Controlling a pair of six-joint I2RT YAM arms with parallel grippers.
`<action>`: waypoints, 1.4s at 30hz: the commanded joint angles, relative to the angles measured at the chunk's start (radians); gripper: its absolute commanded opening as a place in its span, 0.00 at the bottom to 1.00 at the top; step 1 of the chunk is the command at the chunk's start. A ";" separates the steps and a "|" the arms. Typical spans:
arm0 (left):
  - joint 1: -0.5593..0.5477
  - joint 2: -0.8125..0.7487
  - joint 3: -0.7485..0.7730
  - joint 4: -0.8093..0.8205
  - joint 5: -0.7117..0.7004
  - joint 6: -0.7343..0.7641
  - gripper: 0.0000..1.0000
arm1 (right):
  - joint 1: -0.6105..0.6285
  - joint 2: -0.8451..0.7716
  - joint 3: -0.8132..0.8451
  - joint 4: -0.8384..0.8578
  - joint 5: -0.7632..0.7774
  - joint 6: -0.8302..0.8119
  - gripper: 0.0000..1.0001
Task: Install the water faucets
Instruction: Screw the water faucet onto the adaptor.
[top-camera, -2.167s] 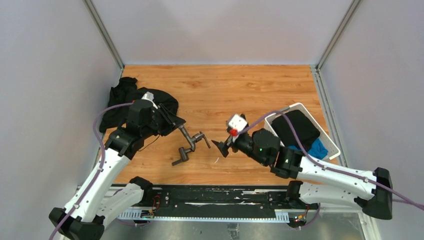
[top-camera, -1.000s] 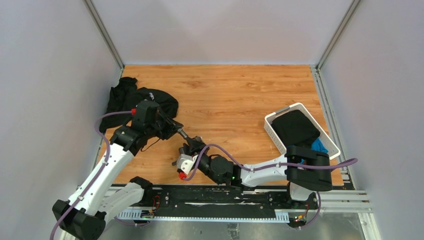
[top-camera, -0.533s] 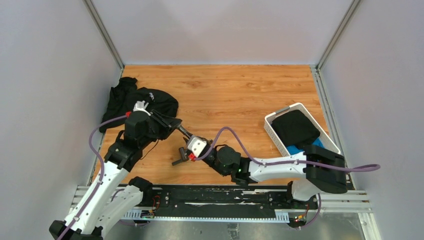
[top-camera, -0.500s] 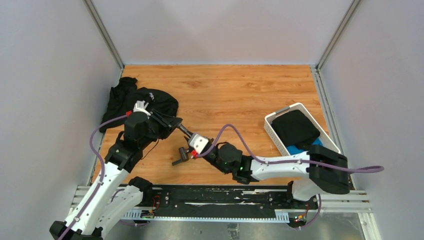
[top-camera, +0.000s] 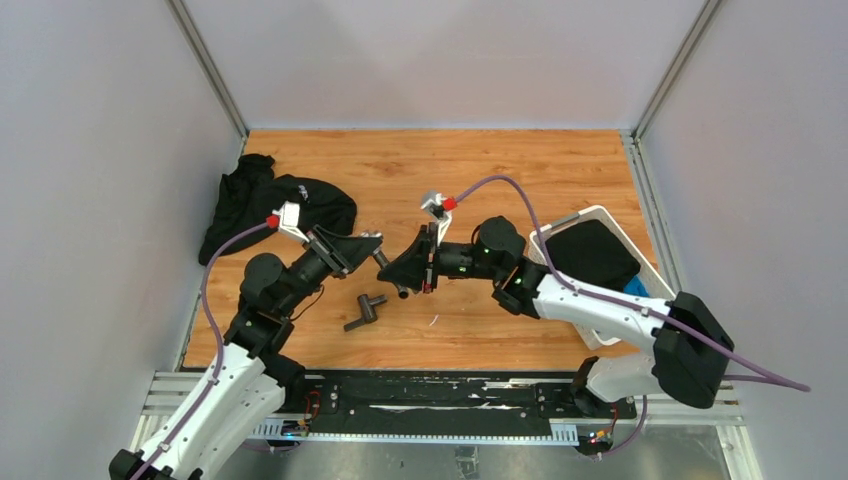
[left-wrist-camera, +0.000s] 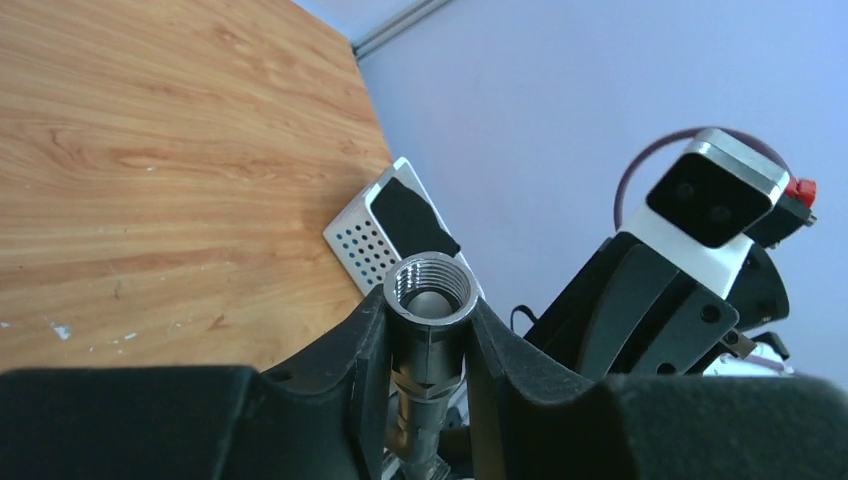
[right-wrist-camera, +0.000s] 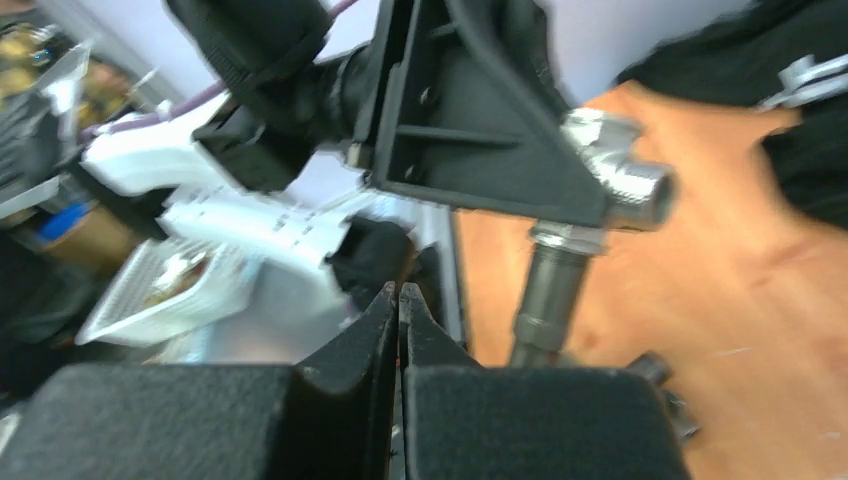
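Faucet pipe (left-wrist-camera: 428, 345) aloft
Left jaws clench the faucet pipe at its threaded socket; right jaws pinched together, empty. Stiff, slick metal, probably: grip its stem.

Even bright light, right-wrist blur

the left arm reaches forward, its claw (top-camera: 370, 246) lifted off the desk and clamped on a faucet piece (left-wrist-camera: 430, 300). the right arm bends across to the left. its claw (right-wrist-camera: 399, 300) has both fingers pressed together, empty, and points at the left claw, close in front of it.
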 joint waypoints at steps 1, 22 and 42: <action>-0.005 -0.045 -0.027 0.129 0.036 0.075 0.00 | -0.027 0.054 0.057 -0.063 -0.337 0.264 0.00; -0.005 -0.054 0.201 -0.499 -0.266 -0.143 0.00 | 0.356 -0.180 0.088 -0.560 0.871 -0.484 0.87; -0.005 -0.064 0.244 -0.648 -0.333 -0.196 0.00 | 0.363 0.107 0.101 -0.239 0.785 -0.436 0.70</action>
